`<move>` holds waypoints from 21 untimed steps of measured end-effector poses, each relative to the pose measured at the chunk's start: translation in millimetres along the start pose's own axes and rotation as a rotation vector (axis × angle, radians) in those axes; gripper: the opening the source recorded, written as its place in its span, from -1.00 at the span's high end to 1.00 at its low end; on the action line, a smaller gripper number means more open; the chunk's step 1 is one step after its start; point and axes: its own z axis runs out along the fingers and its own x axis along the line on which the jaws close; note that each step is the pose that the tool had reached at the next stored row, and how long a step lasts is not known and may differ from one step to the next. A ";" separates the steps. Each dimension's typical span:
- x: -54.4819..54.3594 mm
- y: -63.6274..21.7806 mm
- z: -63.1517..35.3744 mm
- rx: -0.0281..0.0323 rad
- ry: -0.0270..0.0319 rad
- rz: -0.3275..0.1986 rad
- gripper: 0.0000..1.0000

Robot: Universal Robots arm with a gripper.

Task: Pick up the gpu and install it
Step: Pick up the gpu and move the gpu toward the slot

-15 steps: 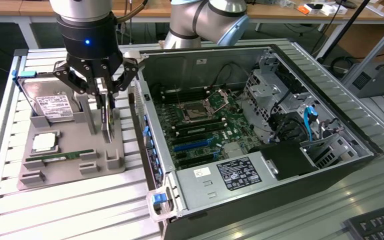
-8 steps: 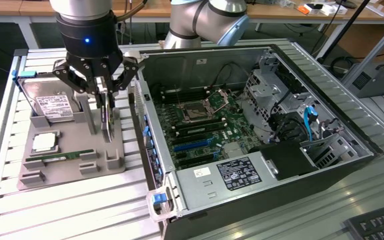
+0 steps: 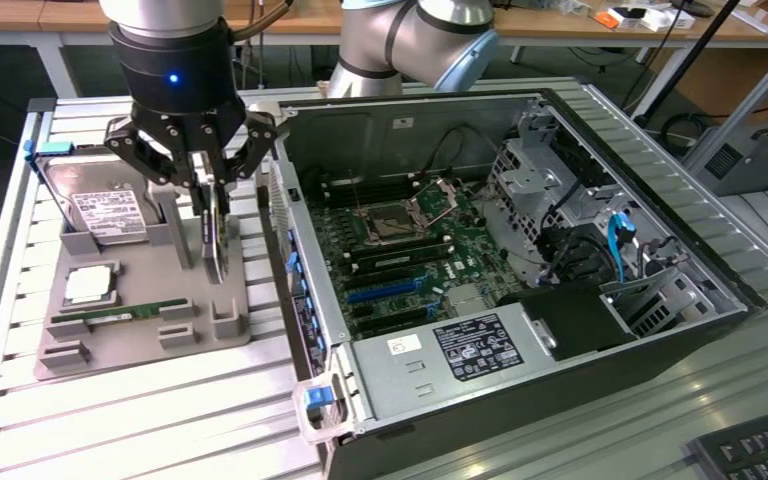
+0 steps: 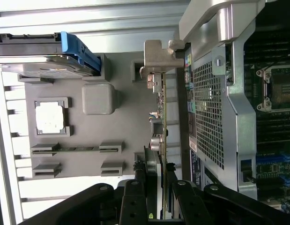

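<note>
Black tool (image 3: 201,205) gripping gpu (image 3: 219,258), on edge — over grey tray (image 3: 131,345)

The gripper (image 4: 159,180) is black, the gpu (image 4: 159,112) silver at its bracket, the tray (image 3: 131,345) grey, the memory stick (image 3: 120,314) green, the hard drive (image 3: 104,213) silver with a white label, the motherboard (image 3: 404,250) green

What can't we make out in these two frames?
1. gpu faces: wrist view has it edge-on; in the exterior view the gripper covers its top edge.
2. Hard drive label text: too small, exterior view.
3. Keyboard: cut off by the exterior view's bottom right corner.
</note>
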 end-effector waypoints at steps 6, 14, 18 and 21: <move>-0.1 -0.4 -1.9 0.0000 0.0001 0.000 0.47; -0.2 -0.9 -4.8 0.0000 0.0001 0.000 0.47; -0.3 -1.1 -7.0 -0.0001 0.0001 0.000 0.47; -0.3 -1.2 -8.1 -0.0001 0.0000 0.000 0.47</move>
